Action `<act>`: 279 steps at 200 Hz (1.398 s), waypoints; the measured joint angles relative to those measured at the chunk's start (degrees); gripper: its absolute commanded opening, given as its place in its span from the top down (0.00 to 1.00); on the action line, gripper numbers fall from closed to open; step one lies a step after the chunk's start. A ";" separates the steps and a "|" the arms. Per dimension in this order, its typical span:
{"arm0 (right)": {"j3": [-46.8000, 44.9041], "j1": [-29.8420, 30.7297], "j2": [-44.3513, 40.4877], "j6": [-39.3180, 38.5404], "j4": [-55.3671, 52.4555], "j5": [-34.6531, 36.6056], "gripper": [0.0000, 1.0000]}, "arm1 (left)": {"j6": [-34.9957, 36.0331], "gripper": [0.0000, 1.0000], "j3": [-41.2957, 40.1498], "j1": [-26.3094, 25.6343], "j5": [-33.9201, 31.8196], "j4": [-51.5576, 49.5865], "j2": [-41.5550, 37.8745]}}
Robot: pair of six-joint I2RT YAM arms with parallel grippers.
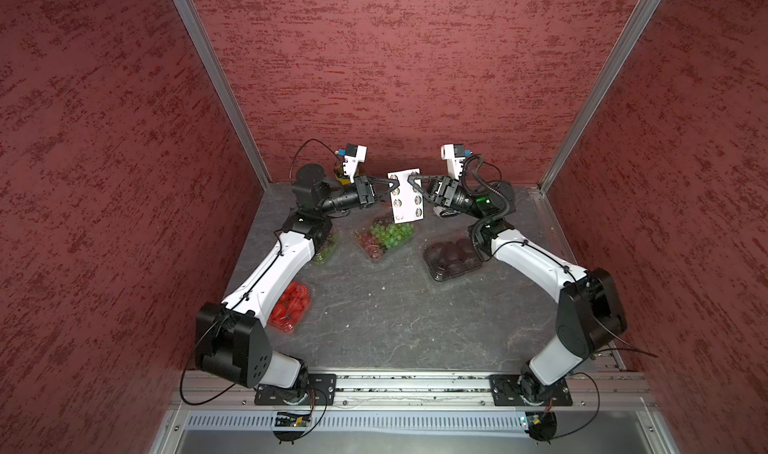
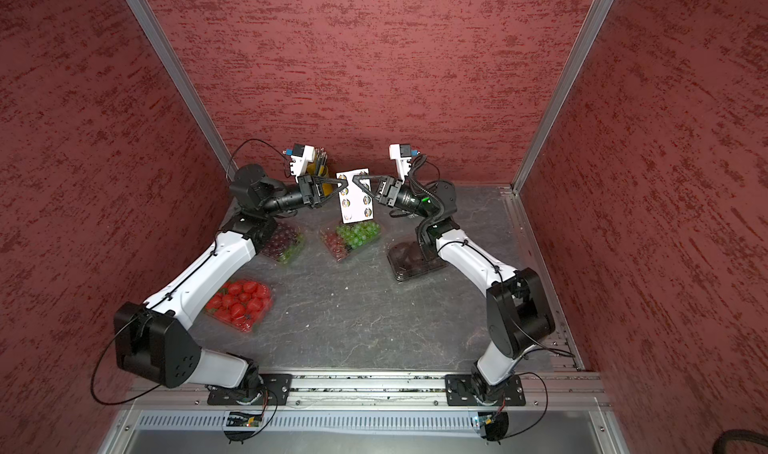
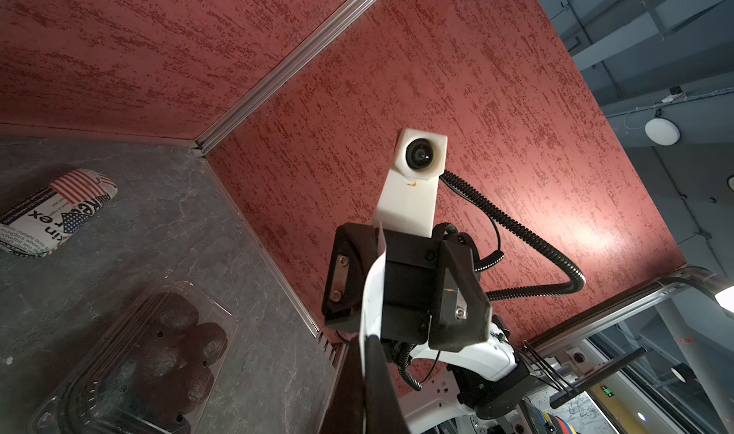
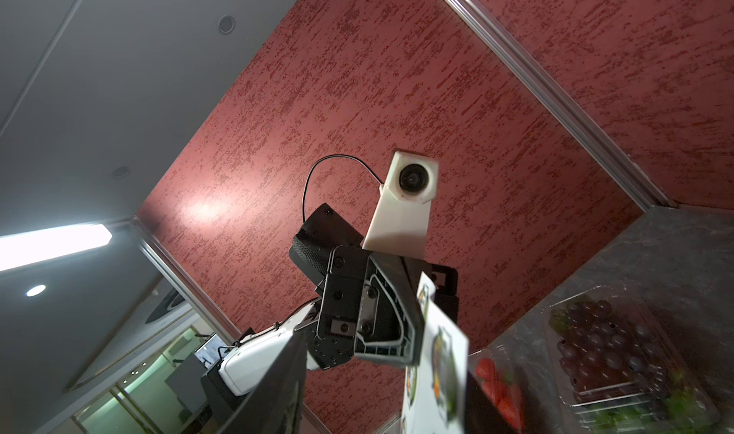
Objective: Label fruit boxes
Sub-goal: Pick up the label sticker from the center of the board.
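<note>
Four fruit boxes lie on the grey table, none labelled that I can see: the green-and-red grapes at centre back; the dark red grapes half under the left arm; the strawberries nearer the front; the dark fruit in its black tray beside the right arm. Above the mixed grapes the sticker sheet hangs upright in the air; the left gripper is clamped tight on one side edge; the right gripper straddles the opposite edge at an upper sticker, jaws partly apart and not yet pinching.

The step, as I judge it, is peeling one sticker; it goes best if the left holds the sheet taut, the right bites only the sticker's rim, then pulls at a shallow angle so the backing neither tears nor slips.

Each sticker carries a round coloured picture; any wording is too small to read. A pouch printed with newsprint and an American flag lies near the black tray; only fragments such as "ex" can be made out.
</note>
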 measured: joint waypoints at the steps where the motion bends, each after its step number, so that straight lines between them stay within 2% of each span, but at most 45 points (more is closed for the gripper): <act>1: 0.00 0.00 0.00 0.07 0.00 -0.02 0.60 | 0.00 1.00 0.00 -0.02 0.02 0.02 0.00; 9: 0.22 0.02 0.13 0.13 -0.15 -0.09 0.66 | 0.00 1.00 -0.09 -0.02 0.24 0.02 0.00; 22: 0.57 0.07 0.48 0.13 -0.28 -0.15 0.71 | 0.00 1.00 -0.09 0.00 0.63 0.11 -0.02; 51: 0.66 0.09 1.11 -0.17 -1.11 -0.22 0.75 | -0.15 1.00 -0.09 0.07 0.87 0.74 -0.04; 82: 0.66 0.15 1.29 -1.46 -3.10 -0.33 1.00 | -0.63 1.00 -0.09 0.11 1.14 2.16 -0.04; 99: 0.70 0.15 1.29 -1.62 -3.72 -0.28 1.00 | -1.01 1.00 -0.09 0.26 1.36 2.45 -0.07; 111: 0.74 0.17 1.29 -1.64 -3.89 -0.26 1.00 | -1.25 0.87 -0.09 0.46 1.53 2.49 -0.11; 133: 0.74 0.24 1.29 -1.60 -3.85 -0.22 1.00 | -2.89 0.83 -0.20 1.79 1.49 3.91 -0.22; 164: 0.74 0.24 1.29 -0.92 -3.04 -0.11 1.00 | -5.53 0.83 -0.39 3.80 0.98 7.96 -0.24; 219: 0.74 0.24 1.29 0.28 -1.57 0.00 1.00 | -5.95 0.78 -0.39 2.36 1.05 9.33 -0.24; 253: 0.74 0.28 1.29 0.83 -0.83 0.09 1.00 | -6.10 0.82 -0.39 2.36 0.98 9.33 -0.22; 279: 0.74 0.59 1.29 1.01 -0.42 0.09 1.00 | -6.14 0.82 -0.39 2.27 0.85 9.35 -0.22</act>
